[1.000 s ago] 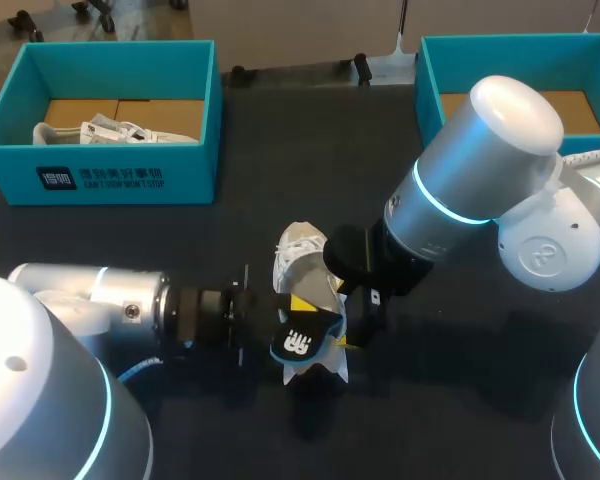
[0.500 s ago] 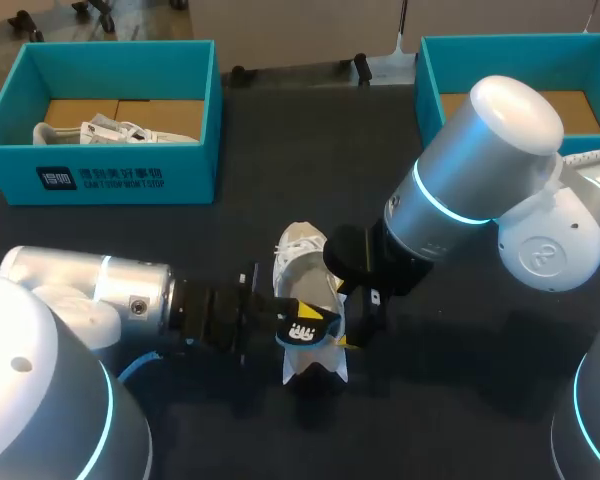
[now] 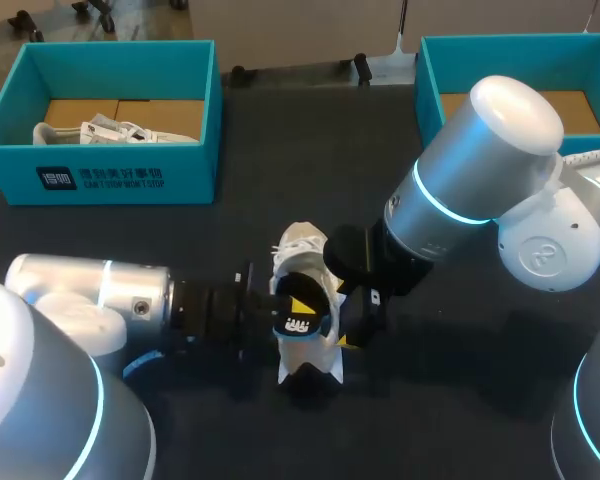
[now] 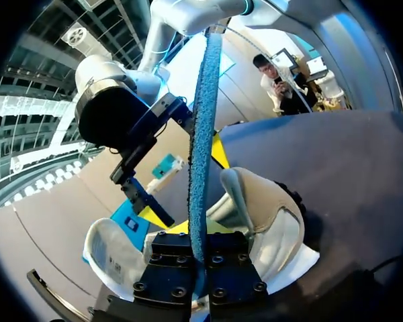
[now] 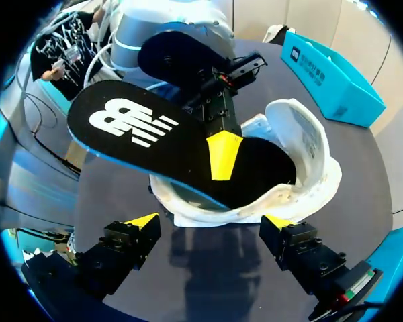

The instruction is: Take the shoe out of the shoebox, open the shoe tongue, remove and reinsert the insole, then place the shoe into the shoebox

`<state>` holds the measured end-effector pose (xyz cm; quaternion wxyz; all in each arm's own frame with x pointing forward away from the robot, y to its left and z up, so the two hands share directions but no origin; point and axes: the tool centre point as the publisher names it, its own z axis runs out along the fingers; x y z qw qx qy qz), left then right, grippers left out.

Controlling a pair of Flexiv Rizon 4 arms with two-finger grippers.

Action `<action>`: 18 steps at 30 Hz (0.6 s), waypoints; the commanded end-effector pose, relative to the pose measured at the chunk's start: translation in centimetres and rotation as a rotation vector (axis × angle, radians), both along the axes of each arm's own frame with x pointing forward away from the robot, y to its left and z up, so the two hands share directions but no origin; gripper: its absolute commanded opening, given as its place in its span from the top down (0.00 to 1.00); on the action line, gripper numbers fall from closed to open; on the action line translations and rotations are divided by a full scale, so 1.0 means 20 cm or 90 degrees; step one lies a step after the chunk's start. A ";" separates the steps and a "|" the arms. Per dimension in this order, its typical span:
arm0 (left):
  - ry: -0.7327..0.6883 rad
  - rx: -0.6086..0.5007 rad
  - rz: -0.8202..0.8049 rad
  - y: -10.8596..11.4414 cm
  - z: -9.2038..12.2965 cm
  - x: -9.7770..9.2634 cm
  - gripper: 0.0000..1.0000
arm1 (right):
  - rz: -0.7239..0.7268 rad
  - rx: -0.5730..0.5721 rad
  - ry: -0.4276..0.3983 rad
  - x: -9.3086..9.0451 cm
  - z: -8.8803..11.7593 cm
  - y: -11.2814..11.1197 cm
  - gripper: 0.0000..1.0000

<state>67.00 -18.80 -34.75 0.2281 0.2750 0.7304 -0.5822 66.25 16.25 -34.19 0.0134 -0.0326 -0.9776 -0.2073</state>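
On the dark counter (image 3: pixel 310 130), my left claw (image 3: pixel 280 308) pinches the black insole (image 5: pixel 161 144), white logo showing, over the white shoe (image 5: pixel 302 141); right claw (image 5: pixel 209 225) spread wide, gripping nothing

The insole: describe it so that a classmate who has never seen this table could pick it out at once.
On the dark table, find the white shoe lying near its middle. The insole sticks out of its opening, clamped in the left gripper. It is the only flat piece there, black on top with a white logo and blue underneath.
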 end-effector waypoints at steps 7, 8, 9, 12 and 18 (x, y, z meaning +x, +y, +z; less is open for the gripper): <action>-0.016 -0.021 -0.018 -0.01 0.08 -0.05 0.76 | -0.001 0.000 -0.001 0.00 -0.01 0.01 0.00; -0.018 -0.025 -0.021 -0.01 0.09 -0.07 0.70 | -0.001 0.000 -0.001 0.00 -0.01 0.01 0.00; -0.020 -0.027 -0.023 -0.01 0.11 -0.08 0.70 | -0.001 0.000 -0.001 0.00 -0.01 0.01 0.00; -0.027 -0.035 -0.032 -0.01 0.15 -0.11 0.70 | -0.001 0.000 -0.001 0.00 -0.01 0.01 0.00; -0.038 -0.040 -0.045 -0.01 0.19 -0.17 0.70 | -0.001 0.000 -0.001 0.00 -0.01 0.01 0.00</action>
